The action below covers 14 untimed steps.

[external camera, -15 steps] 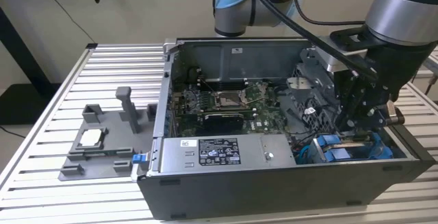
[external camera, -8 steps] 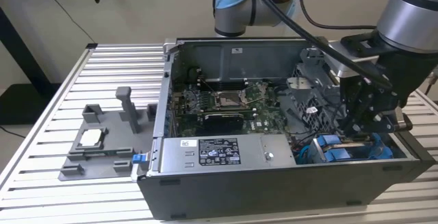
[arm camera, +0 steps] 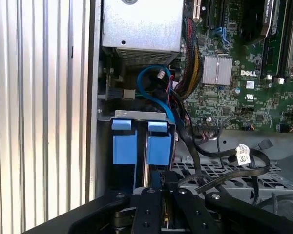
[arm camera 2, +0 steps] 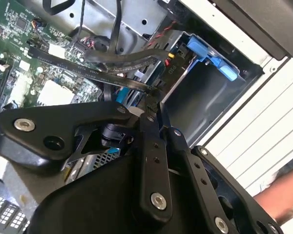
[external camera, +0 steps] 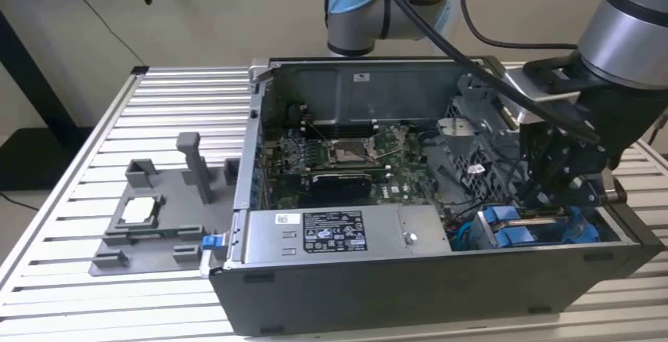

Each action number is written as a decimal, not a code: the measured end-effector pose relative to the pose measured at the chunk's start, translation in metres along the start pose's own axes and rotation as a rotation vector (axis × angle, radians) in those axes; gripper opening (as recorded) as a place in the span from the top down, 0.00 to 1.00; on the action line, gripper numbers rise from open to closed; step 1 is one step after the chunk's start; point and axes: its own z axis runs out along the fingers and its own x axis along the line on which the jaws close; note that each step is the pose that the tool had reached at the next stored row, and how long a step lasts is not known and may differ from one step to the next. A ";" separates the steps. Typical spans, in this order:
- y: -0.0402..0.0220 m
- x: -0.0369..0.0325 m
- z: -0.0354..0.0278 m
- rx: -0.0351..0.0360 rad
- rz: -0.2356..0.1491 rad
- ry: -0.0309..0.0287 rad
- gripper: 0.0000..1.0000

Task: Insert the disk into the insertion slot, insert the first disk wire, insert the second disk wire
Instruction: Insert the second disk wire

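1. The disk stands on edge inside the insertion slot at the corner of the open computer case; in the first wrist view its two bright blue carrier tabs show with a thin silver strip between them.
2. In the exterior view the blue carrier peeks out of the case's near corner, at the exterior view's right, beside the grey power supply box.
3. The gripper sits directly over the disk's edge — its fingers drawn close together on the end of a black cable, though whether they truly pinch it is hidden by the linkage.
4. A blue cable and black wires loop just beside the slot.
5. Outside the case, a grey fixture rests on the slatted table — it holds a small silver-topped part that is hard to make out.
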 end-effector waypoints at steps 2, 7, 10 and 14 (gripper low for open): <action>-0.0001 0.0000 0.0009 0.0010 0.019 0.0002 0.84; -0.0010 0.0002 0.0021 0.0002 0.045 0.0007 0.84; -0.0036 0.0003 0.0027 -0.0021 0.048 0.0004 0.84; -0.0047 0.0004 0.0036 -0.0025 0.061 0.0010 0.84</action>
